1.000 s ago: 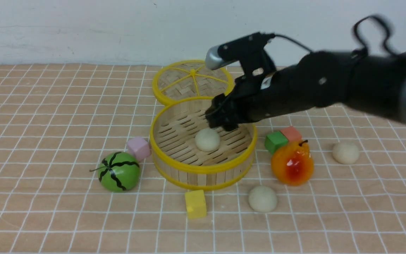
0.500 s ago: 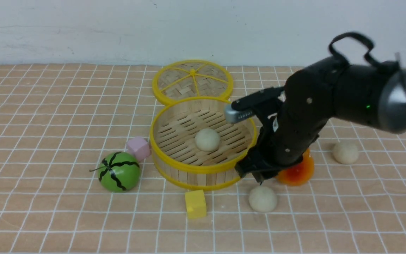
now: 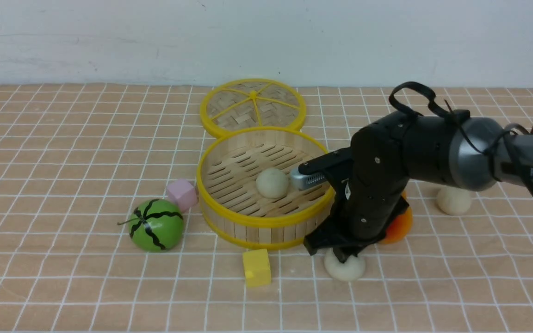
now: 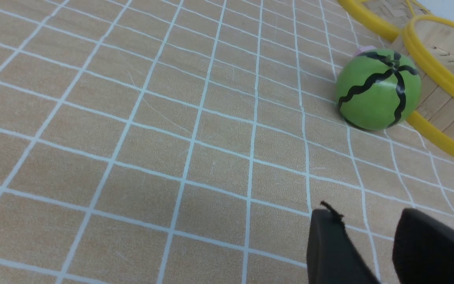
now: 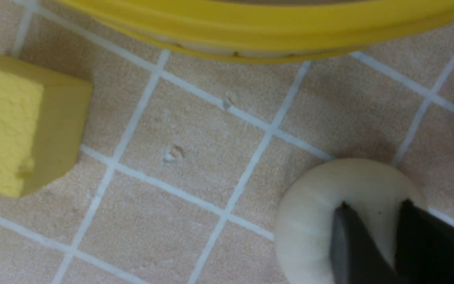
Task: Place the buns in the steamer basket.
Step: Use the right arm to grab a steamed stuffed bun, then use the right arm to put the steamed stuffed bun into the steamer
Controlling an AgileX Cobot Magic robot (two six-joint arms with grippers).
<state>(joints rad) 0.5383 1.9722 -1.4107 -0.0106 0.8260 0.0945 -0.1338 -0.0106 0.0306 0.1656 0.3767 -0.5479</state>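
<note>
The steamer basket stands mid-table with one bun on its slatted floor. A second bun lies on the table in front of the basket's right side. A third bun lies to the right, behind the arm. My right gripper points down onto the second bun. In the right wrist view the gripper has its jaws a narrow gap apart, tips over the top of that bun, which rests on the table. My left gripper is open and empty, low over bare table, out of the front view.
A green melon toy and a pink cube sit left of the basket. A yellow cube lies in front of it, left of the gripper. The orange-red pear is mostly hidden behind the right arm. The woven lid lies behind the basket.
My right arm has swung from above the basket, where one bun lies, out to the front right and come down onto the bun on the table.
</note>
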